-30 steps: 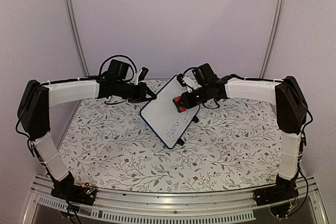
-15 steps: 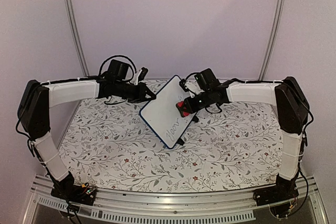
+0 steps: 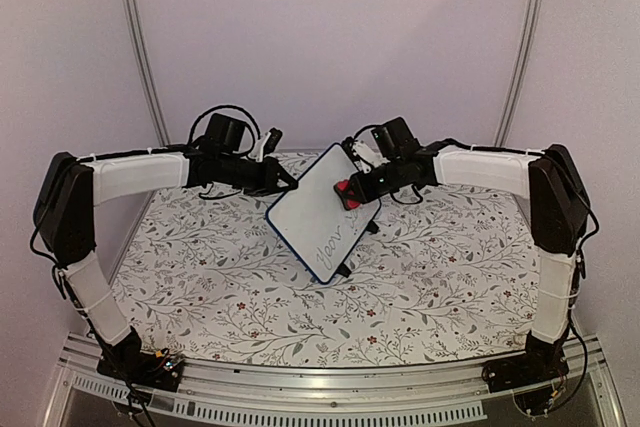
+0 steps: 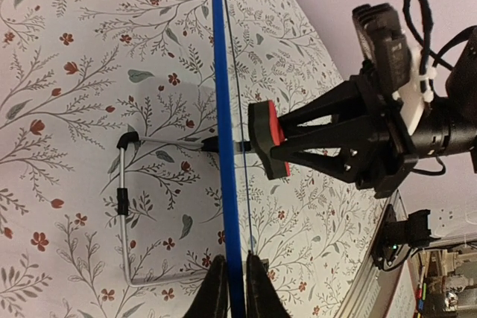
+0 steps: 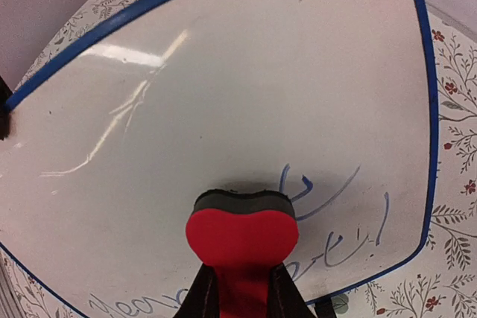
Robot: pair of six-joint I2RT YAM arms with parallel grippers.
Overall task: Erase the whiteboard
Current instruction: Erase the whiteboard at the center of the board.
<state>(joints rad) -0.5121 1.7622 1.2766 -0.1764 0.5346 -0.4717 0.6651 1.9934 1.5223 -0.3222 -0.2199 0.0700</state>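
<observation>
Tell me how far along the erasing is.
Done: the whiteboard's upper area looks wiped, only faint smears. In hand: left gripper clamps the board's edge; right gripper holds the red eraser at its face. Left: blue writing along the lower part.

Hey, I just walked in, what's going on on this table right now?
Two robot arms are cleaning a whiteboard. The left tool is clamped on the board's blue edge, steadying it as it stands tilted on the flowered table. The right tool grips a red eraser, felt side toward the board's face, near its middle. The upper part looks wiped; handwriting shows along the lower part, so the job is not finished.
</observation>
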